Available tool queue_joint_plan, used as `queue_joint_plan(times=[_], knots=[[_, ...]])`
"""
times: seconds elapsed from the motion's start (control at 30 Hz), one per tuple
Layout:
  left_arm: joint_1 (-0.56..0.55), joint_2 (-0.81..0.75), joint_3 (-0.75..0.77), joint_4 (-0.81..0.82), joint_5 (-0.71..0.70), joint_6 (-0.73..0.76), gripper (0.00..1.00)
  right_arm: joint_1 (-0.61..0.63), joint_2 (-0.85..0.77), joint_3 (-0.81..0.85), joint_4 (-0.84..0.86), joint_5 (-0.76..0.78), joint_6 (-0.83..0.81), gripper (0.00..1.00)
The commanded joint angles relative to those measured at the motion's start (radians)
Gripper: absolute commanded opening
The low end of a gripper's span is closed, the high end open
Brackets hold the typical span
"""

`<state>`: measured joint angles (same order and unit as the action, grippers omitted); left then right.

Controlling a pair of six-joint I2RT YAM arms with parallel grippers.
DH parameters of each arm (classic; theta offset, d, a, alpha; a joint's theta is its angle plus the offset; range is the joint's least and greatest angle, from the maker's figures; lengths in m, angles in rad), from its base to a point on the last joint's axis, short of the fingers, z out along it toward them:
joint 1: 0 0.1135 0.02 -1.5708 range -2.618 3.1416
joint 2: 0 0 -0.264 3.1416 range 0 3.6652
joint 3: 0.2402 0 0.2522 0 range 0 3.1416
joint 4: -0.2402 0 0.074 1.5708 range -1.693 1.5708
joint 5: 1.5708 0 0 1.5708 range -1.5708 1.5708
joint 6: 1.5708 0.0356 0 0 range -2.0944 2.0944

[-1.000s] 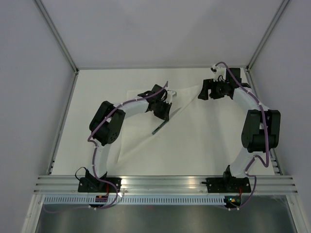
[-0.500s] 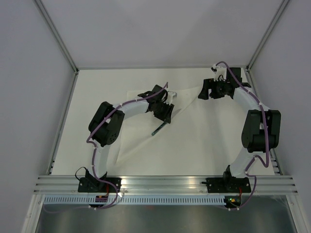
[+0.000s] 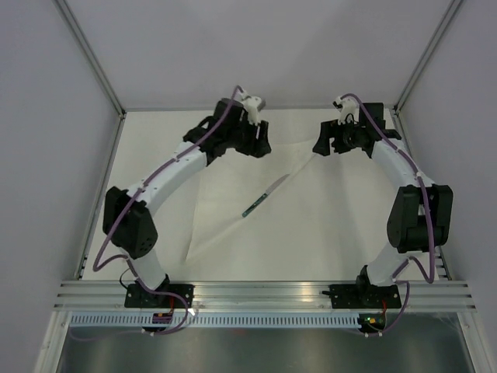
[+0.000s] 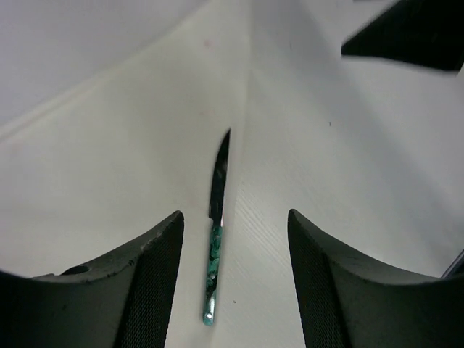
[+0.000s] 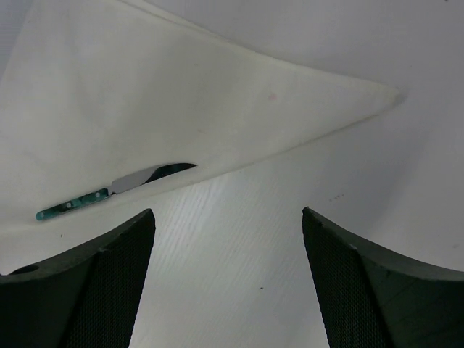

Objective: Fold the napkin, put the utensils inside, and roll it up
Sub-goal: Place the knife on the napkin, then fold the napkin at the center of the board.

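The white napkin (image 3: 225, 194) lies folded into a triangle on the table, its long edge running diagonally. One utensil, a slim knife (image 3: 262, 197) with a green handle, rests along that edge. My left gripper (image 3: 255, 148) hangs open over the napkin's far side, well back from the knife. In the left wrist view the knife (image 4: 215, 239) lies below the open gripper (image 4: 233, 214), nearer its left finger, with the napkin (image 4: 109, 181) to the left. My right gripper (image 3: 322, 146) is open beside the napkin's far right corner. The right wrist view shows napkin (image 5: 181, 109), knife (image 5: 109, 190) and empty gripper (image 5: 228, 210).
Bare white table (image 3: 349, 225) lies right of the napkin. A metal rail (image 3: 264, 291) runs along the near edge by the arm bases. Grey walls and frame posts close in the left, back and right. The right arm's dark link (image 4: 406, 36) shows in the left wrist view.
My left gripper has opened, let go of the knife and drawn back toward the far edge. The knife stays on the napkin's diagonal edge. The right gripper shifted slightly.
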<state>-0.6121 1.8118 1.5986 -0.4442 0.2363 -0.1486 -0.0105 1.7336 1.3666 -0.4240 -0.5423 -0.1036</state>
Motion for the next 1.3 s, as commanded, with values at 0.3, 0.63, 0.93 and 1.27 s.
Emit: queue_joint_plan(times=[0.3,0.63,0.93,1.27], knots=[[0.172,-0.632,0.017,-0.258,-0.483,-0.215,0.67,0.772,-0.266,-0.208,0.269,0.267,-0.134,0.81],[0.172,-0.816,-0.054,-0.312,-0.594,-0.238,0.68,1.208,-0.025,-0.161,0.410,0.416,-0.208,0.70],[0.172,-0.832,-0.086,-0.326,-0.595,-0.235,0.68,1.388,0.118,-0.155,0.522,0.536,-0.251,0.64],[0.172,-0.835,-0.106,-0.324,-0.595,-0.229,0.68,1.426,0.221,-0.133,0.648,0.630,-0.292,0.59]])
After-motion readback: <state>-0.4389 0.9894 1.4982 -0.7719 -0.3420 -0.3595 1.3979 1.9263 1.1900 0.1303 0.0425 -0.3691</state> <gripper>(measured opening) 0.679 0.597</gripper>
